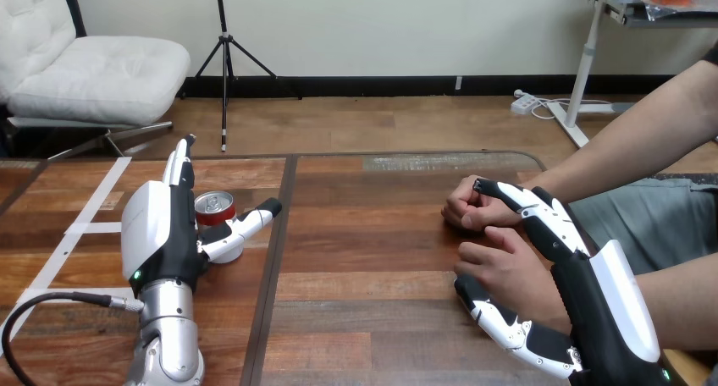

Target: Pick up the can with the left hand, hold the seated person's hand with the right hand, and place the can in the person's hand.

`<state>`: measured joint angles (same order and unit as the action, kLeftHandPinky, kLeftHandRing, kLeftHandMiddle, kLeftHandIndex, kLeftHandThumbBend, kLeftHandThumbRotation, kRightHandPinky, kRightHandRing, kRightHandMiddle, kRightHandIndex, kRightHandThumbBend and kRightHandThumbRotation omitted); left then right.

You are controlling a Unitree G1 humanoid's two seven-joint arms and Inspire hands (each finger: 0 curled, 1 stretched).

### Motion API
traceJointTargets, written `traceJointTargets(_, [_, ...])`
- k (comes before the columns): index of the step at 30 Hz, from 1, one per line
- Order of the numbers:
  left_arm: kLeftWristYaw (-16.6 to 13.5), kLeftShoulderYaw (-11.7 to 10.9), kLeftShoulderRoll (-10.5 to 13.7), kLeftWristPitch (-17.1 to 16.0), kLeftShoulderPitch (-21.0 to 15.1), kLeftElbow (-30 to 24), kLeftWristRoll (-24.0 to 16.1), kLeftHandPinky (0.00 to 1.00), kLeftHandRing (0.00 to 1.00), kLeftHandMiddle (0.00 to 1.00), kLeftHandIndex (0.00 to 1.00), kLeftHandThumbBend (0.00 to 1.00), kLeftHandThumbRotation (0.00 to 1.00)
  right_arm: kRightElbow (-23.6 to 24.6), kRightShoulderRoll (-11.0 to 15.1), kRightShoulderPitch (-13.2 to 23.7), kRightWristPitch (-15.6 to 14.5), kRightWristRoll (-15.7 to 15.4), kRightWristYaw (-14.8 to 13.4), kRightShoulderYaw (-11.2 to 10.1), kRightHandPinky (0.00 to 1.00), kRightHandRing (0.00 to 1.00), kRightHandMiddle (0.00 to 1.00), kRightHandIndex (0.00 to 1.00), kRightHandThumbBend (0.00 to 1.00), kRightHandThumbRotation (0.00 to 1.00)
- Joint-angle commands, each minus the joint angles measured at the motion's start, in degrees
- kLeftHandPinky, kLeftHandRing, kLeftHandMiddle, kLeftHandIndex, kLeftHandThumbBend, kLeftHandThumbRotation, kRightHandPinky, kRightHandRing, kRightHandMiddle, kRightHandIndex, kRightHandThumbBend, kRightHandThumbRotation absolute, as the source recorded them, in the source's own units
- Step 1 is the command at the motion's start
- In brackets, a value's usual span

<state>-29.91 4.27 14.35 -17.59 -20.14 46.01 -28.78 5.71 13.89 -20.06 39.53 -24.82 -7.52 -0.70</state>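
The can [214,206] stands upright on the counter [364,259], left of the middle, in the gap between the left hand's [161,229] fingers [179,168] and its thumb. The fingers reach straight forward along the can's left side and the thumb angles out past its right side, close against its base. They are apart, not closed round it.

The right hand [593,293] is held above the counter's right with its fingers [529,201] spread wide from the thumb and nearly straight. The person's nearer hand [508,267] rests on the counter, below the right hand. The fingertips are in the air above the person's farther fist [464,208].
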Motion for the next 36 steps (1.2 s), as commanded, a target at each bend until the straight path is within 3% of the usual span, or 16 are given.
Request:
traceJointTargets(1, [-1.34,1.15,1.92,-0.45,-5.70,1.52,-1.02,0.79,0.88,0.95,0.95,0.91,0.52,1.51,0.67,2.77,0.28,0.09,0.02,-0.47,1.00,0.93,0.89,0.86,0.42,0.35])
traceJointTargets(36, [-1.39,3.05,2.48,1.51,-10.48,9.97,-0.87,0.80,0.89,0.95,0.95,0.92,0.58,1.57,1.62,2.78,0.10,0.37,0.93,-1.01,1.00,0.94,0.89,0.86,0.42,0.39])
